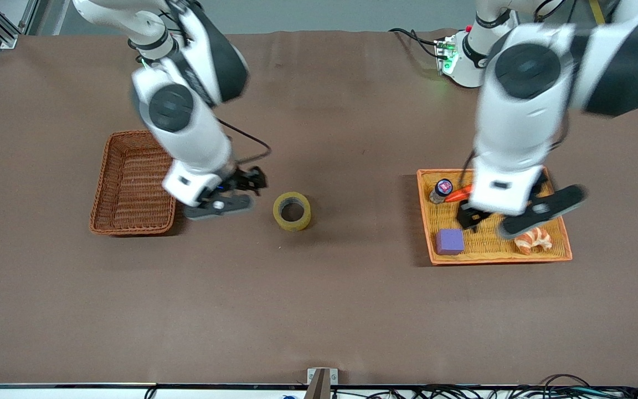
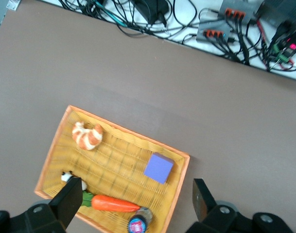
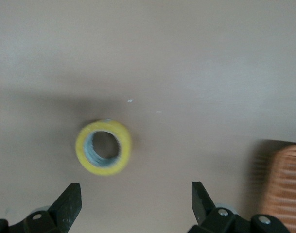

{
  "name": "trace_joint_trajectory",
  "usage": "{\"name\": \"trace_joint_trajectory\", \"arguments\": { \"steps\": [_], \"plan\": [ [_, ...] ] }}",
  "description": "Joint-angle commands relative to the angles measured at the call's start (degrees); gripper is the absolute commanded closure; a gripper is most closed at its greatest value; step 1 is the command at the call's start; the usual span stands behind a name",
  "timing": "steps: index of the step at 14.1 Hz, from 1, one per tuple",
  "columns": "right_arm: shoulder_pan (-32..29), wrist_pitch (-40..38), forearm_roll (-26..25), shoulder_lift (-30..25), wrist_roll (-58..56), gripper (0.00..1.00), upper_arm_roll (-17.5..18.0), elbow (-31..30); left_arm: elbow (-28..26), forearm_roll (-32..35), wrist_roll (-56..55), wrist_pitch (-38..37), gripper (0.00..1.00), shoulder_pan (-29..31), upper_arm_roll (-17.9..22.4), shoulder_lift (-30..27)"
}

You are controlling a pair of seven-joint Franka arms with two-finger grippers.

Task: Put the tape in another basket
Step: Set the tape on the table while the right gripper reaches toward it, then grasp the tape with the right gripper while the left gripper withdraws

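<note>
The tape (image 1: 292, 211), a yellowish ring with a grey core, lies flat on the brown table between the two containers. It also shows in the right wrist view (image 3: 104, 147). The dark reddish-brown wicker basket (image 1: 130, 183) stands toward the right arm's end and is empty; its edge shows in the right wrist view (image 3: 284, 184). My right gripper (image 1: 238, 193) is open and empty, high over the table between the basket and the tape; it shows in its wrist view (image 3: 135, 194). My left gripper (image 1: 504, 217) is open and empty over the orange tray; it shows in its wrist view (image 2: 136, 188).
The shallow orange-yellow tray (image 1: 496, 259) toward the left arm's end holds a purple cube (image 1: 449, 241), a croissant (image 1: 533, 240), a carrot (image 1: 459, 194) and a small bottle (image 1: 441, 190). The left wrist view shows the tray (image 2: 55, 150) and cables at the table edge (image 2: 152, 19).
</note>
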Motion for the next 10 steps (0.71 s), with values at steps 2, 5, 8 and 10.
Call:
{"name": "trace_joint_trajectory", "arguments": {
  "steps": [2,5,8,10],
  "plan": [
    [2.93,7.32,0.4,9.13,4.72,0.0,-0.75,0.73,-1.99,-4.75,10.47,-1.32,0.0,5.65,-0.28,-6.19],
    [3.2,18.54,0.05,10.12,4.38,0.0,-0.84,-6.97,-2.16,-6.34,13.93,-4.91,0.0,8.75,-0.37,-6.65],
    [3.28,22.11,-0.65,10.12,4.03,0.0,-0.84,-10.16,-2.17,-7.66,13.93,-7.81,0.0,8.92,-0.28,-7.44],
    [3.81,23.24,-1.44,10.12,3.5,0.0,-0.84,-11.92,-2.16,-7.48,13.67,-10.27,0.0,8.49,-0.55,-7.53]
  ]
}}
